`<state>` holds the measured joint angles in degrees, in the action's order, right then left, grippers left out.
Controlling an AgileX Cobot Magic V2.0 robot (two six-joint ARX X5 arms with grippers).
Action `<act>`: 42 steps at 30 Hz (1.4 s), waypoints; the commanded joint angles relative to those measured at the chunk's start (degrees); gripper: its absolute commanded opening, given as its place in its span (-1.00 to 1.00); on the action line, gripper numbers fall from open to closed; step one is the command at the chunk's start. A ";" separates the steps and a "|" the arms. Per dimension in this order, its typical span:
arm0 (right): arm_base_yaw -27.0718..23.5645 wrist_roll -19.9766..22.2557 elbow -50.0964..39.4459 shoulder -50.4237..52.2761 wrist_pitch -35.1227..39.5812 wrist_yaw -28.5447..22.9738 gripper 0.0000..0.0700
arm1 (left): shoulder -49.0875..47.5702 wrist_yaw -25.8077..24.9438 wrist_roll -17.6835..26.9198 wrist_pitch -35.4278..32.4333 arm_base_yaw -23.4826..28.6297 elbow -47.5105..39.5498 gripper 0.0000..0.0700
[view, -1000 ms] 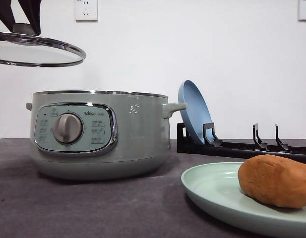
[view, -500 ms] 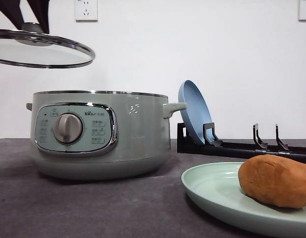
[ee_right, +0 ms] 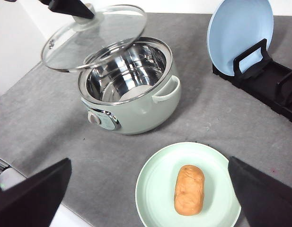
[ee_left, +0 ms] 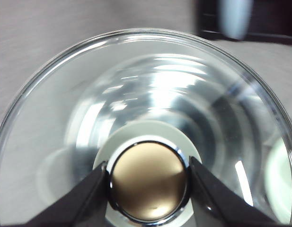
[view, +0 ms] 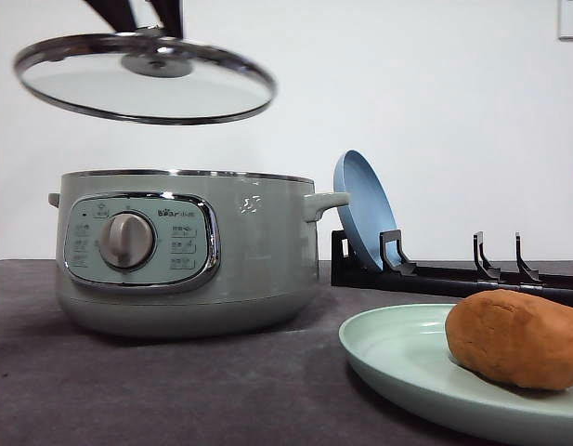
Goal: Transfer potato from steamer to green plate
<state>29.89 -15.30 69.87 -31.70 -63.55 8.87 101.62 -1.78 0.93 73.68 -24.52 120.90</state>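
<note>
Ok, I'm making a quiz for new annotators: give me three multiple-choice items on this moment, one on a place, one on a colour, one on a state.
1. Where does the potato lie?
A. in the steamer
B. on the green plate
C. on the rack

2. What colour is the plate standing in the rack?
A. blue
B. red
C. yellow

3. How is the glass lid?
A. seated on the pot
B. flat on the table
C. held in the air

Key: 1 B, it rests on the green plate, apart from the steamer. 2 A, the blue plate stands in the black rack. 3 C, the left tool grips the knob of the glass lid above the pot.
</note>
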 commanded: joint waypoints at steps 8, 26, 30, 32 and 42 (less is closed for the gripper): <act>0.31 1.14 0.96 -0.42 0.68 0.04 0.97 | -0.83 0.09 0.83 -1.36 -3.51 2.14 -1.00; 0.31 0.93 0.96 -0.42 1.14 -0.14 0.97 | -0.72 0.09 1.40 -6.12 -3.66 -6.88 -1.00; 0.31 0.93 0.96 -0.42 1.15 -0.17 0.97 | -0.72 0.09 1.39 -7.83 -3.62 -9.36 -1.00; 0.31 0.89 0.96 -0.42 1.16 -0.18 0.97 | -0.72 0.09 1.32 -8.88 -3.62 -10.69 -1.00; 0.31 0.73 0.96 -0.42 1.15 -0.16 0.97 | -0.37 0.11 1.20 -12.49 -3.62 -13.54 -1.00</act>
<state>29.89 -14.83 69.87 -31.70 -62.98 8.82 101.62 -1.63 1.65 62.84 -27.88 106.01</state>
